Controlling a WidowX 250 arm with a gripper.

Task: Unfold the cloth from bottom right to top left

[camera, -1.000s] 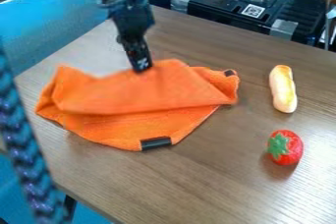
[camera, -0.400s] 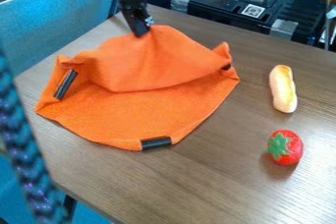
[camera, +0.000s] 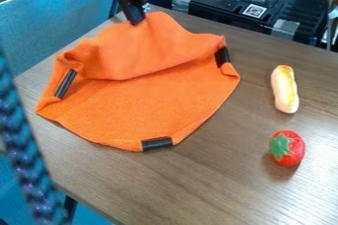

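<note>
Claw: closed on the orange cloth's far edge; gripper (camera: pixel 137 22) near the view's top.
Cloth (camera: pixel 145 105): on the wooden table (camera: pixel 264 189), flat and rounded at the near side, its far part raised in a soft fold, rumpled at left.
Black patches: one each at left (camera: pixel 65 84), near edge (camera: pixel 157 144) and right (camera: pixel 222 56).
Right of cloth: pale elongated toy (camera: pixel 284 89), red strawberry (camera: pixel 294 149), apart.

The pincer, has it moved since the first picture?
Yes. The pincer moved away from the toy strawberry, toward the far edge of the table, and the orange cloth's folded part went along.
</note>
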